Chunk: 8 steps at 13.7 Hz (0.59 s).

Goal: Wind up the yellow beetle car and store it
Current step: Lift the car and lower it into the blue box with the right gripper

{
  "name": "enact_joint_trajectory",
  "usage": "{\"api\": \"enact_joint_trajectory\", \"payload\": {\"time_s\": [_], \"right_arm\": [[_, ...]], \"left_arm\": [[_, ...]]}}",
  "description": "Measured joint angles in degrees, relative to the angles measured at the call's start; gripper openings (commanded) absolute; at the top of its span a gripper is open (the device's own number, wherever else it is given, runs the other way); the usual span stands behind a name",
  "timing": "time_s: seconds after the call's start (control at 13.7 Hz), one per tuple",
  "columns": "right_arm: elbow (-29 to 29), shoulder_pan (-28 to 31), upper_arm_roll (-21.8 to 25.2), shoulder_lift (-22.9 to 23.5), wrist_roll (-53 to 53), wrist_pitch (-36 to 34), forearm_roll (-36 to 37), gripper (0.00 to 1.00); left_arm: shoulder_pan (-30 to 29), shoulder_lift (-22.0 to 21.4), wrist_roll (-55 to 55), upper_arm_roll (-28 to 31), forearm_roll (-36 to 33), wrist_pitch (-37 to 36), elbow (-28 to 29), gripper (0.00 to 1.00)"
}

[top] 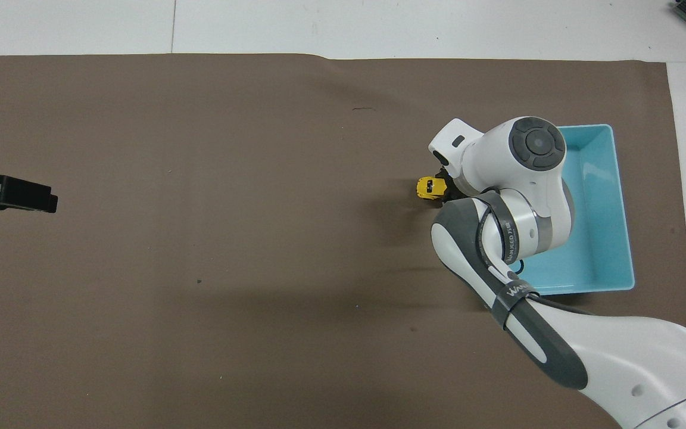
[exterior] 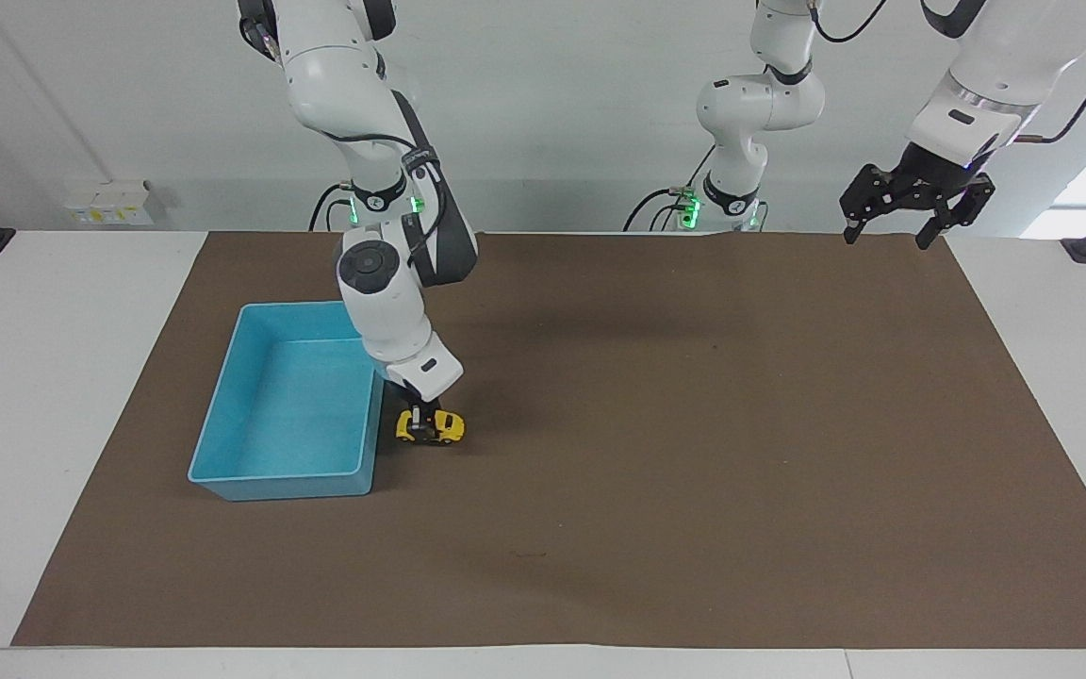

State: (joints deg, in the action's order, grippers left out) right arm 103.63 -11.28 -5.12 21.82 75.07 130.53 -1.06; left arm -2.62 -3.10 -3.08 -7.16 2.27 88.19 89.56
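Note:
The yellow beetle car (exterior: pixel 433 427) is held just above the brown mat beside the blue bin (exterior: pixel 284 487), on the bin's side toward the left arm's end. My right gripper (exterior: pixel 423 425) reaches down from above and is shut on the car, whose wheels are off the mat. In the overhead view the car (top: pixel 427 187) sticks out from under the right wrist, which hides the fingers. The bin (top: pixel 608 196) holds nothing that I can see. My left gripper (exterior: pixel 892 232) is open and empty, raised over the mat's corner near its base, where the arm waits.
The brown mat (exterior: pixel 694 453) covers most of the white table. The right arm's wrist and forearm hang over part of the bin. The left gripper (top: pixel 12 196) shows at the edge of the overhead view.

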Motion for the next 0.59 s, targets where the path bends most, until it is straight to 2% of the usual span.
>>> {"api": "enact_joint_trajectory", "payload": {"time_s": [0.22,0.59], "right_arm": [[-2.34,-0.28,-0.01,0.0,-0.85,-2.74,-0.04,0.0],[-6.81,-0.27,0.0,-0.86,-1.29,-11.13,-0.04,0.0]], "left_arm": [[0.0,0.0,0.0,0.0,0.0,0.0,0.0,1.0],[0.0,0.0,0.0,0.0,0.0,0.0,0.0,1.0]]}}
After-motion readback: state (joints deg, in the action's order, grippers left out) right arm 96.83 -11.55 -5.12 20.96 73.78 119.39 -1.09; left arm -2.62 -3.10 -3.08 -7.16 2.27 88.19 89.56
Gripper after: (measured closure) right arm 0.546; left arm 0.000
